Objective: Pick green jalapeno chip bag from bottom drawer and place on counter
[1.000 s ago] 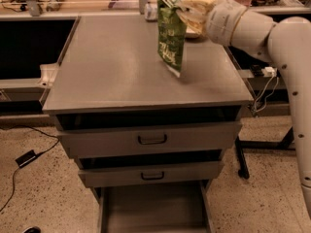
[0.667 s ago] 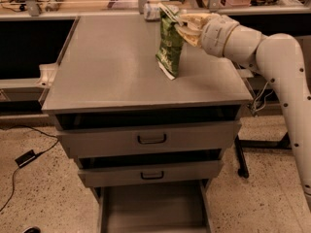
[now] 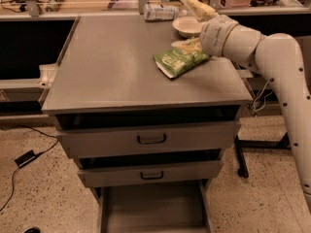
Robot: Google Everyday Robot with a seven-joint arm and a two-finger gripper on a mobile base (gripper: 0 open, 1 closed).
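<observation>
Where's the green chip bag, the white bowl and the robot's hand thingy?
green jalapeno chip bag [image 3: 179,60], camera view, middle of its green face.
white bowl [image 3: 186,28], camera view, its front wall.
gripper [image 3: 192,5], camera view, its tip, above the bowl.

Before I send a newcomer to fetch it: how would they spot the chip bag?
On the grey counter, right rear, the green jalapeno chip bag lies flat, nearer the camera than the end effector. It alone is crinkly green; the bowl behind it is white.
</observation>
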